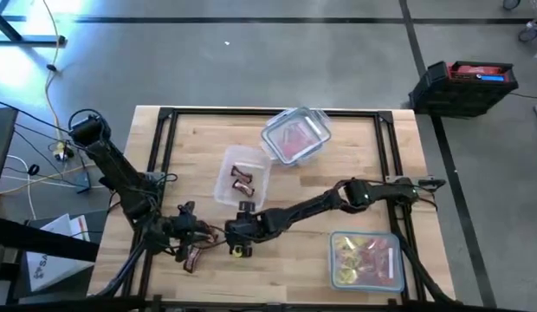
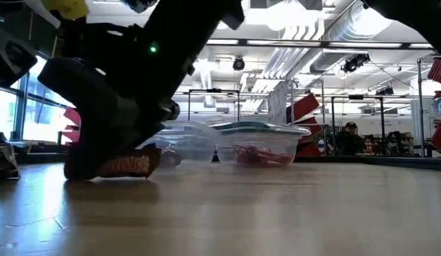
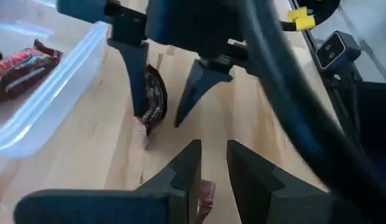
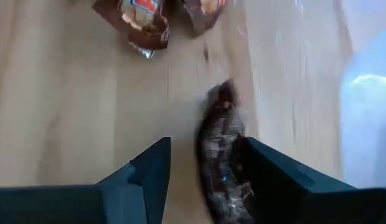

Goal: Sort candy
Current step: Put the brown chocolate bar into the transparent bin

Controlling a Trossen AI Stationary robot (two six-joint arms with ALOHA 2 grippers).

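Near the front of the table, just below the middle container, a dark brown mini bar (image 4: 224,149) lay on the wood between the parted jaws of the right gripper (image 3: 162,118), one finger against it and the other a little apart, so the jaws stood open around the bar and were not yet clamped; this looked like the set-up for picking it out and carrying it to its box. Two more brown bars (image 4: 143,18) lay loose on the table just beyond it, close to the left gripper (image 3: 211,180), whose jaws were nearly together with a scrap of reddish wrapper showing between them; whether they truly gripped it I could not tell. Three clear plastic containers stood on the table, apparently one for each kind: the middle container (image 1: 223,182) held at least two brown bars, the lidded container (image 1: 318,126) at the back held red packets too blurred together to count, and the front right container (image 1: 338,273) held mixed yellow and red-pink sweets, also too many to count. The table (image 1: 355,165) was otherwise bare wood inside a dark frame.
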